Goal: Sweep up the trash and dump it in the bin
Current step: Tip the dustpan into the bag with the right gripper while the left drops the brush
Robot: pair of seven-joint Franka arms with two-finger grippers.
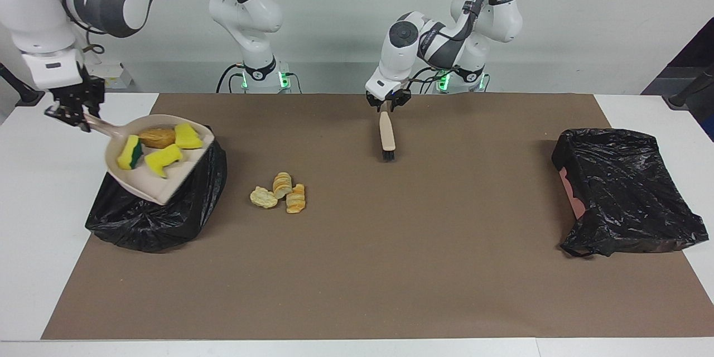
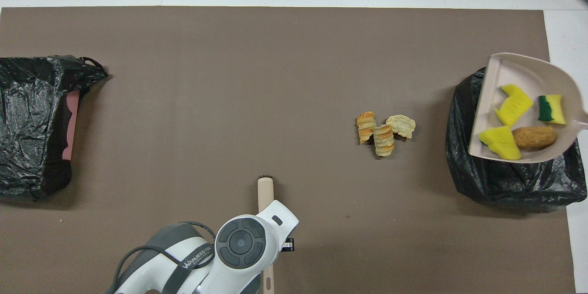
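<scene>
My right gripper (image 1: 75, 117) is shut on the handle of the beige dustpan (image 1: 129, 175), which it holds tilted over the black bag-lined bin (image 1: 145, 226) at the right arm's end. In the pan lie three yellow wedges (image 1: 163, 159) and the brown roll (image 1: 157, 136). The overhead view shows the pan (image 2: 510, 73), the roll (image 2: 534, 137) and the bin (image 2: 505, 183). Three striped croissants (image 1: 282, 185) lie together on the brown mat beside the bin, also in the overhead view (image 2: 383, 140). My left gripper (image 1: 386, 105) is opening to let go of the handle of the brush (image 1: 387, 134), whose bristles point down at the mat.
A second black bag-lined bin (image 1: 619, 189) stands at the left arm's end of the mat, also in the overhead view (image 2: 32, 124). The brown mat (image 1: 390, 268) covers most of the white table. In the overhead view the left arm's wrist (image 2: 243, 241) covers the brush (image 2: 265, 190) handle.
</scene>
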